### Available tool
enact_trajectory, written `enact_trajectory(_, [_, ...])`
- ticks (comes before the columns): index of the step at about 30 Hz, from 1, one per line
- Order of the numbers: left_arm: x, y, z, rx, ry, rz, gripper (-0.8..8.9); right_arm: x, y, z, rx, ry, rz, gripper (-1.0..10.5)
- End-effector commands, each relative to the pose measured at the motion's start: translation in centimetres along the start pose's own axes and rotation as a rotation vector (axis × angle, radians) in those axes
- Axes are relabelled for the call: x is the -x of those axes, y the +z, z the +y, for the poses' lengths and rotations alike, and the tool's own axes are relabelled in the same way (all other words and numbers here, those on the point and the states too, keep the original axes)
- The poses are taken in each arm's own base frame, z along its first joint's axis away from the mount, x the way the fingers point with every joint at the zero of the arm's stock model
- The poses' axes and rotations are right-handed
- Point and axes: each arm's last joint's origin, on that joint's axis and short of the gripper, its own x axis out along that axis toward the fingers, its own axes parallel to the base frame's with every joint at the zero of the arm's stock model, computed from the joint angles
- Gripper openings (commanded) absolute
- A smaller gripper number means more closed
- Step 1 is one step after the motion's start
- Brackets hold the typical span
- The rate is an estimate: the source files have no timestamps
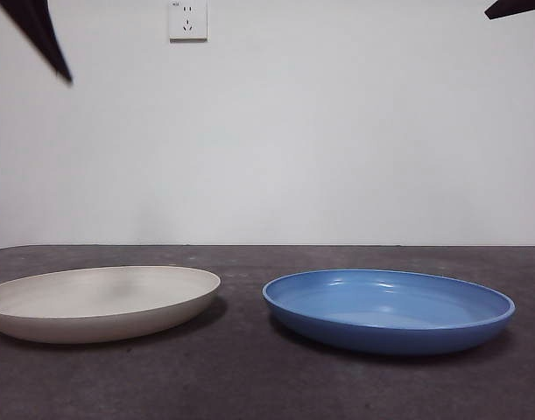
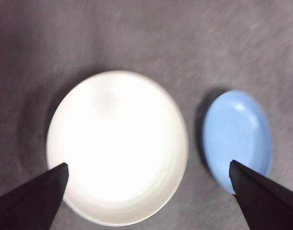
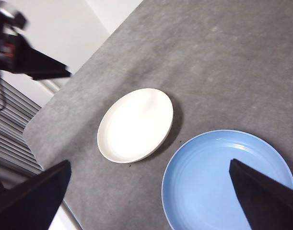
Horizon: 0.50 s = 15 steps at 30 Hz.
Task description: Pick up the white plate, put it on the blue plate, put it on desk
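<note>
The white plate (image 1: pixel 101 302) lies flat on the desk (image 1: pixel 249 376) at the left. The blue plate (image 1: pixel 390 308) lies beside it at the right, with a gap between them. My left gripper (image 2: pixel 147 164) hangs open and empty high above the white plate (image 2: pixel 117 146), with the blue plate (image 2: pixel 238 134) off to one side. My right gripper (image 3: pixel 149 162) is open and empty, high above the blue plate (image 3: pixel 223 177), with the white plate (image 3: pixel 135 124) beyond it. In the front view both arms show only as black tips at the top corners.
A white wall with a socket (image 1: pixel 187 19) stands behind the desk. The desk's edge (image 3: pixel 50 103) runs near the white plate. The left arm (image 3: pixel 21 55) shows dark in the right wrist view, above that edge.
</note>
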Motion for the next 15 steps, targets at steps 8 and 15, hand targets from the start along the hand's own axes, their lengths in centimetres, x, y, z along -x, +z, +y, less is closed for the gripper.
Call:
enact_trajectory(8, [-7.3,1.6,4.6,0.046,0.02,0.187,6.21,0.1,0.3,0.3,0.009,0.007,-0.001,6.2])
enact_trajectory(15, [-10.7,1.6,6.7,0.088,0.027,0.253,6.21,0.1,0.3,0.3,0.007,0.007,0.001,6.2])
